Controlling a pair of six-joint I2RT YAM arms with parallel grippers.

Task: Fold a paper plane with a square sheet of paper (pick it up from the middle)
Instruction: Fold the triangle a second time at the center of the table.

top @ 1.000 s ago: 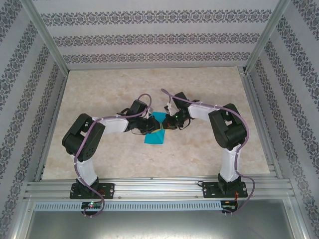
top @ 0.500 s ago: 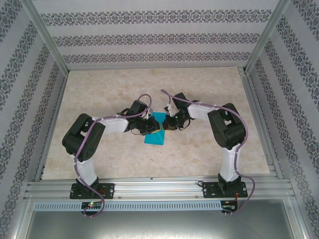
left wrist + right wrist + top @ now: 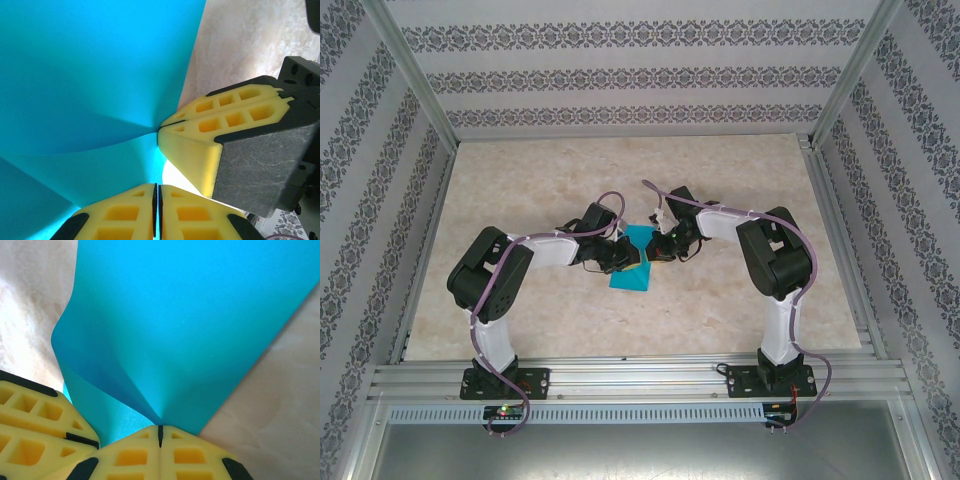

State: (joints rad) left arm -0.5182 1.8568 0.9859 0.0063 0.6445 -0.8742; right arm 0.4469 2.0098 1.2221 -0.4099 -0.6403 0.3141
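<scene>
The square sheet of paper (image 3: 632,277) is teal and lies bent at the middle of the table, one part raised between the two grippers. My right gripper (image 3: 160,429) is shut on the sheet (image 3: 190,325), and creases fan out from its tips. My left gripper (image 3: 155,187) is slightly open, and a lower flap of the sheet (image 3: 90,75) runs into its tips. The right gripper's yellow fingers (image 3: 200,145) sit just above and right of the left tips. From above, the left gripper (image 3: 626,258) and the right gripper (image 3: 650,251) nearly touch over the sheet. No plane shape shows.
The marble-patterned table top (image 3: 740,300) stretches all around the sheet. Patterned walls and metal frame posts (image 3: 845,75) enclose it. Both arm bases stand on the metal rail (image 3: 640,380) at the near edge.
The left arm has edged slightly to the right, toward the right gripper. The right gripper stays shut on the sheet, which keeps its shape.
</scene>
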